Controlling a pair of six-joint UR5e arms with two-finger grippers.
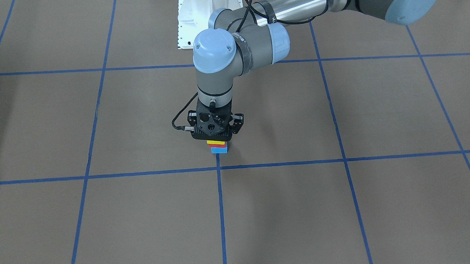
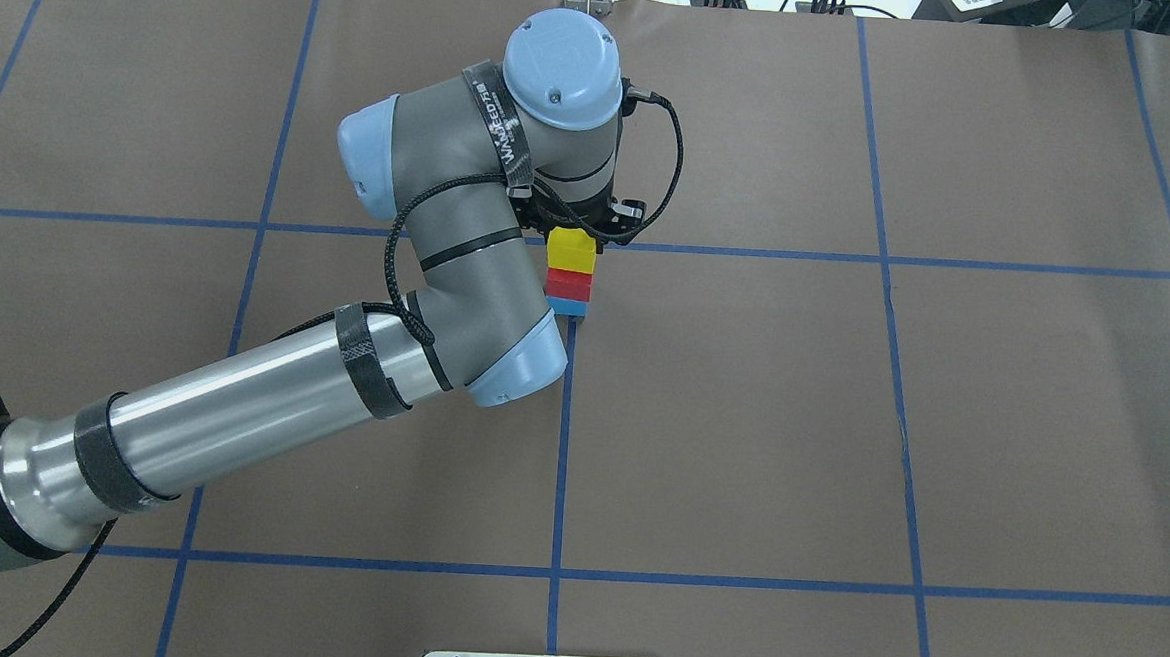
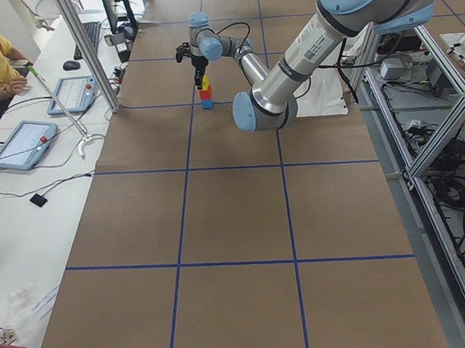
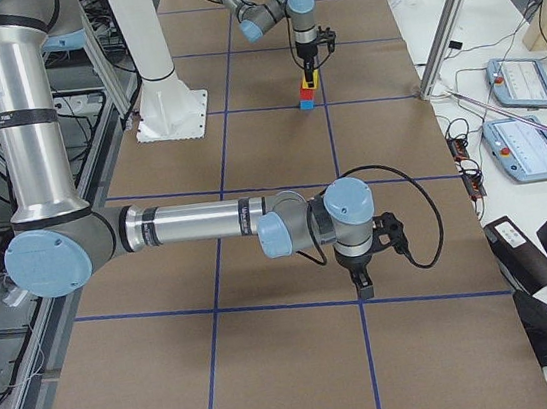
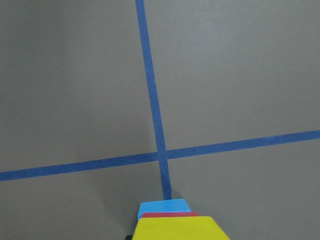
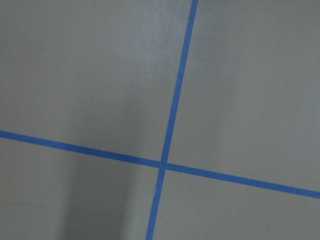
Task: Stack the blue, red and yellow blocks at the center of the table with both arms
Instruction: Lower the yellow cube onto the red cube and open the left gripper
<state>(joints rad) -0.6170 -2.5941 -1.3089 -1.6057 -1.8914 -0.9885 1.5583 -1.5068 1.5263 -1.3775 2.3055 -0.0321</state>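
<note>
A stack stands at the table's centre cross of blue tape: blue block (image 2: 568,308) at the bottom, red block (image 2: 568,285) on it, yellow block (image 2: 571,249) on top. My left gripper (image 2: 575,230) points straight down over the stack and is shut on the yellow block. The left wrist view shows the yellow (image 5: 180,228), red (image 5: 167,214) and blue (image 5: 162,206) tops from above; no fingers show there. My right gripper (image 4: 363,288) hovers over bare table far from the stack, seen best in the exterior right view, but I cannot tell if it is open.
The brown table (image 2: 840,432) carries a grid of blue tape lines. The white robot base (image 1: 199,16) stands at the robot's edge. Operator tablets (image 4: 515,82) lie on a side bench beyond the far edge.
</note>
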